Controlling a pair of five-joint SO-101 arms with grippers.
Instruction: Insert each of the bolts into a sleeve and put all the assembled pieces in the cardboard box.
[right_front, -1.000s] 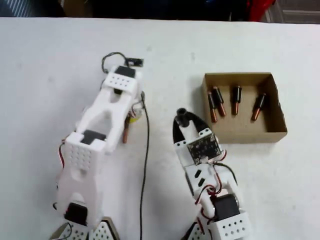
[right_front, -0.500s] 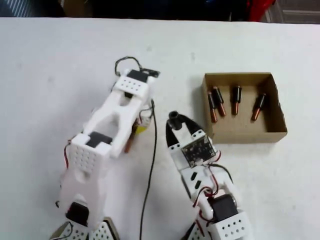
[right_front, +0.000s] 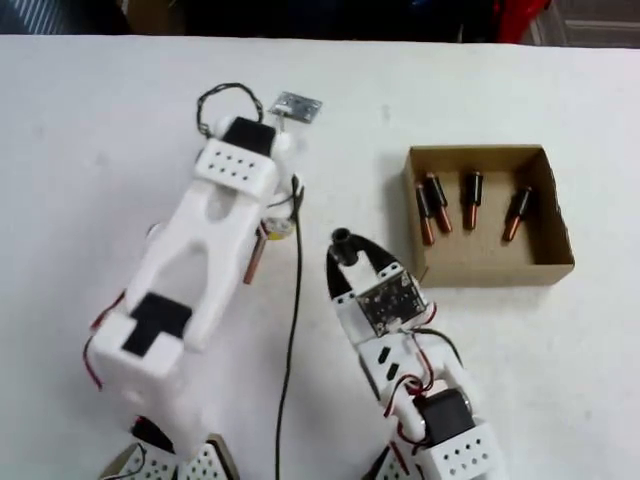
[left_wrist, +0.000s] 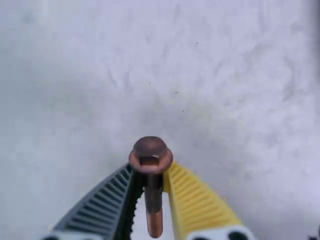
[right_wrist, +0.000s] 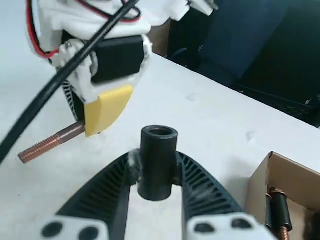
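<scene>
**White counter, dark room behind: bolt and sleeve each held, not yet mated**

Surface: plain white counter (right_front: 100, 100), with both arms working near its middle.

Left jaws: clamped on a copper-coloured bolt (left_wrist: 151, 185), gripped on the shank just under the flanged head. The threaded end runs back between the grey and yellow fingers (left_wrist: 192, 200). From above, the shank slants down from under the left arm (right_front: 200, 260).

Right jaws: clamped on a short black sleeve (right_wrist: 158, 162). It is held upright with the open bore facing up, clear of the fingers.

Key relation: the bolt (right_front: 255, 262) sits to the left of the sleeve (right_front: 342, 238). They are near each other but apart, with a black cable (right_front: 292, 330) hanging between the arms. In the right wrist view the thread tip sticks out sideways past the yellow finger, roughly crosswise to the bore. Judgement: the axes are not lined up. The threaded end must be swung round to the sleeve mouth and made coaxial before pushing in. Either arm could close the gap.

Outward: the cardboard box (right_front: 480, 268) lies just to the right of the right arm. Four assembled pieces (right_front: 470, 210) lie in it. Judgement: this looks like the last pair.
</scene>
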